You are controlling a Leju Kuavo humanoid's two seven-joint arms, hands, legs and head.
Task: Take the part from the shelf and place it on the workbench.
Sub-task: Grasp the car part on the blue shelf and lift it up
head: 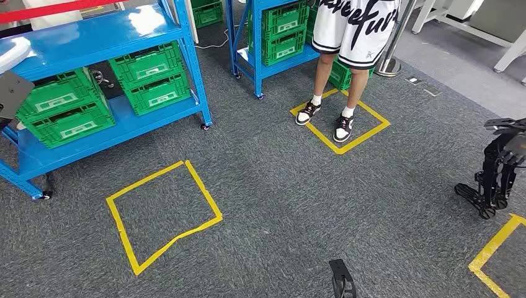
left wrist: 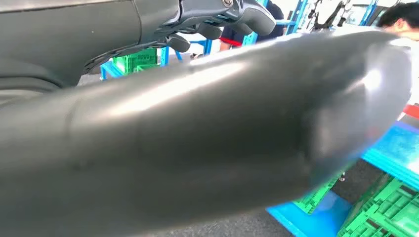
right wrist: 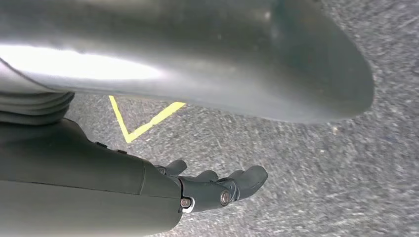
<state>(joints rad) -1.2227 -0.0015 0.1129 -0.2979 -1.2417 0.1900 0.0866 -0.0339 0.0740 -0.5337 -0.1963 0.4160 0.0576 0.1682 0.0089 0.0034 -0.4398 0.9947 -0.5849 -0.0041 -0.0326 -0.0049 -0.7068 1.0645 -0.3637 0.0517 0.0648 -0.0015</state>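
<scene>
Grey carpet (head: 298, 186), blue shelf (head: 80, 43) ahead-left holding green crates (head: 152, 77). Part presumably inside one; none visible. Left hand (left wrist: 222, 15) and right hand (right wrist: 217, 185) empty, fingers apart. Task unstarted.

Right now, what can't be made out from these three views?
- Part: the green crates on the blue shelf show only their sides in the head view; contents hidden.
- Left hand: the thumb covers most of the left wrist view.
- Right hand: the thumb hides much of its wrist view.
- Person: cut off by the top edge.
</scene>
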